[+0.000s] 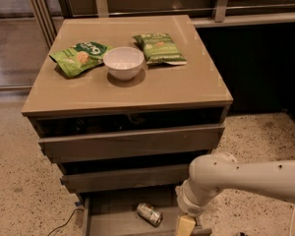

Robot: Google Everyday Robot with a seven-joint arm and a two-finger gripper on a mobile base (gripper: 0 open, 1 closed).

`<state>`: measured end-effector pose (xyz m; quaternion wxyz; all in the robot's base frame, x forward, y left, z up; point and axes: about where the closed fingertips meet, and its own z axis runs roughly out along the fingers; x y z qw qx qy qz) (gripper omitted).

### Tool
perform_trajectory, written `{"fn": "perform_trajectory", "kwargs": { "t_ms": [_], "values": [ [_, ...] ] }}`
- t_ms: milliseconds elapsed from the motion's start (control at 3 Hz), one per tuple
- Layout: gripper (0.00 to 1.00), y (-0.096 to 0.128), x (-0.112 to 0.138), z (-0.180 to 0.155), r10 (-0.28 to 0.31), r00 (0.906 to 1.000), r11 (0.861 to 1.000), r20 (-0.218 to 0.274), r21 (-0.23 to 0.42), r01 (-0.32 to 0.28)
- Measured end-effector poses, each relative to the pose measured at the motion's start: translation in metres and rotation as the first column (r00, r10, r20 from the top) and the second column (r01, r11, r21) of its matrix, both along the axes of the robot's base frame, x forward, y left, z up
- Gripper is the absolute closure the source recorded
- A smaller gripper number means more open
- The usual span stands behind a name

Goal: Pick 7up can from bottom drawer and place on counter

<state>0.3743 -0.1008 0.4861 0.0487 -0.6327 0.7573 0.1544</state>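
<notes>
At the frame's lower edge the gripper (pixel 185 226), its state impossible to tell, hung just right of the 7up can (pixel 149 214), which lay on its side in the open bottom drawer (pixel 113 218), while the counter (pixel 187 85) beyond held a white bowl (pixel 123 62) between the left green bag (pixel 80 57) and the right green bag (pixel 159 48).

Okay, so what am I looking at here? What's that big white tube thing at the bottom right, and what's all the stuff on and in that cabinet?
There is one picture, taken from above and in front of a drawer cabinet. The white tube is a robot's arm, reaching in from the right. At its end is the gripper, its grabbing tool, low at the picture's bottom edge over the open bottom drawer. In that drawer a 7up can lies on its side, just left of the gripper and not held. On the counter stands a white bowl, with a green snack bag on one side and a second snack bag on the other.
</notes>
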Motion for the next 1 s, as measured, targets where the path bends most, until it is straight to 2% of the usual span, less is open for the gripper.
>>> {"fn": "perform_trajectory", "kwargs": {
  "t_ms": [333, 1000],
  "values": [
    [0.00, 0.022, 0.004, -0.039, 0.014, 0.9994, 0.998, 0.032, 0.061, -0.016],
    [0.00, 0.059, 0.015, -0.093, -0.011, 0.9961, 0.995, 0.087, 0.096, 0.002]
  ]
}}
